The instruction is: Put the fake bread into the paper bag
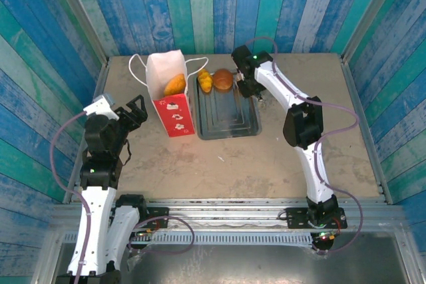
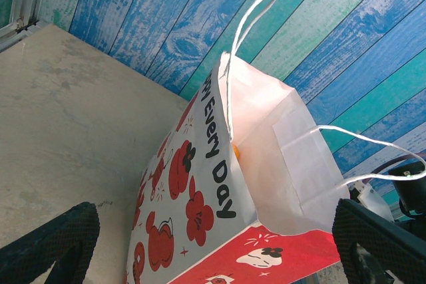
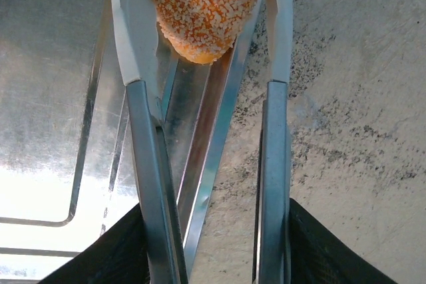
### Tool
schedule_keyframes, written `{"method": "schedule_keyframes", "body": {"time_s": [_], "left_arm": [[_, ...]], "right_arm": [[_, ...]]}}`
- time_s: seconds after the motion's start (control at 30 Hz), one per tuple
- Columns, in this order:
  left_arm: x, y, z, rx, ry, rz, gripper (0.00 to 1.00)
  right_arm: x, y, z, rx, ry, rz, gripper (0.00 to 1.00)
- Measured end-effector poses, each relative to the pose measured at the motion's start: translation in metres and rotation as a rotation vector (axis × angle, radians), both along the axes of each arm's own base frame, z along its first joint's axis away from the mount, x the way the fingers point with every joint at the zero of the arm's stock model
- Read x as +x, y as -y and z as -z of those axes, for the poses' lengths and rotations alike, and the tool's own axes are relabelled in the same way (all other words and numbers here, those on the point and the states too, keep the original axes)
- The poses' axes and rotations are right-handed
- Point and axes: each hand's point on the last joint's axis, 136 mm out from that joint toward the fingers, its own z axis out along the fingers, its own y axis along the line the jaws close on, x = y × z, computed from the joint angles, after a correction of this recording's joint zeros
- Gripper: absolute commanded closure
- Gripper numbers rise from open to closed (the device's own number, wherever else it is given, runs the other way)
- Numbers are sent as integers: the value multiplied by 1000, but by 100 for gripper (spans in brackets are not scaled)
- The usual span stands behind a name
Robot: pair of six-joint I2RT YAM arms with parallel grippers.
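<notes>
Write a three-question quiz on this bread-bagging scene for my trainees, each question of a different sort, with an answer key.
1. True or false: the paper bag already has a piece of bread inside it.
2. What sits between the fingers of the right gripper? A) a seeded bun; B) a cord handle; C) a spoon.
3. Fill the gap: the left gripper, beside the bag, has its jaws ____.

Key: 1 true; 2 A; 3 open.
</notes>
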Motion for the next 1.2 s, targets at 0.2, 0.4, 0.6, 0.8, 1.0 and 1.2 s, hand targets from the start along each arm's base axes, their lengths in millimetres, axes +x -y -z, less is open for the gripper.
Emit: {"method": "schedule_keyframes", "body": {"time_s": [0.2, 0.4, 0.6, 0.8, 1.0, 1.2], "left_arm": [[0, 0, 0, 0, 0, 0, 6], [-1, 0, 0, 0, -2, -1, 6], [-2, -1, 0, -1, 0, -3, 6], [0, 0, -5, -12, -23, -1, 6], [10, 6, -13, -46, -53, 28, 6], [29, 17, -11, -81, -104, 86, 6]], "right_arm": [[0, -1, 0, 3, -2, 0, 64], [-6, 1, -9, 14, 4, 1, 66], [-30, 11, -43, 54, 41, 5, 66], [-56, 18, -98, 144, 136, 7, 66], [-81, 17, -142, 240, 207, -20, 66], [-111, 9, -192, 326, 300, -75, 66]]}}
